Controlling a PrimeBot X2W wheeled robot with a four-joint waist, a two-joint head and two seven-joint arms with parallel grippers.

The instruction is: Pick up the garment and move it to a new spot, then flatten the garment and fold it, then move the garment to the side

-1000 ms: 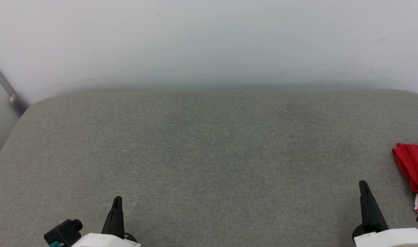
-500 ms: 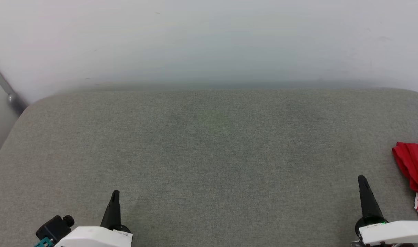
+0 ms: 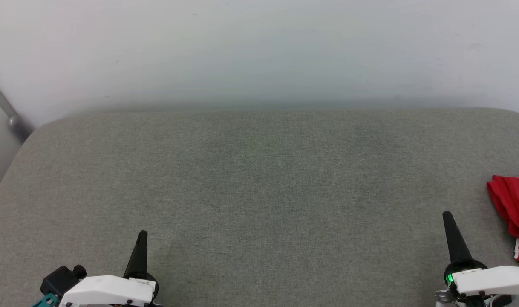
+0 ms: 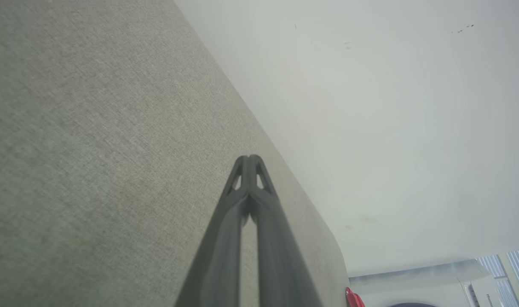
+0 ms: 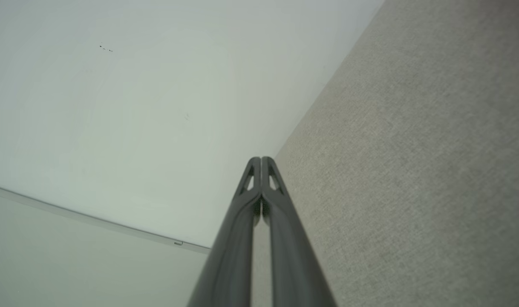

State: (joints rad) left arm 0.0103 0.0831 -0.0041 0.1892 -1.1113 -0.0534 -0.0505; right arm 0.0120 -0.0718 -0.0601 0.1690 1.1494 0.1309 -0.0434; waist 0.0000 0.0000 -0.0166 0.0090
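The garment (image 3: 513, 209) lay bunched at the worktop's (image 3: 259, 183) right edge (partly out of frame). The left hand (image 3: 142, 234) and right hand (image 3: 447, 215) were clenched, empty, at the near side.

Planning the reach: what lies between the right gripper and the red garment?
A bare stretch of grey cushion lies between the right gripper and the garment, in the head view.
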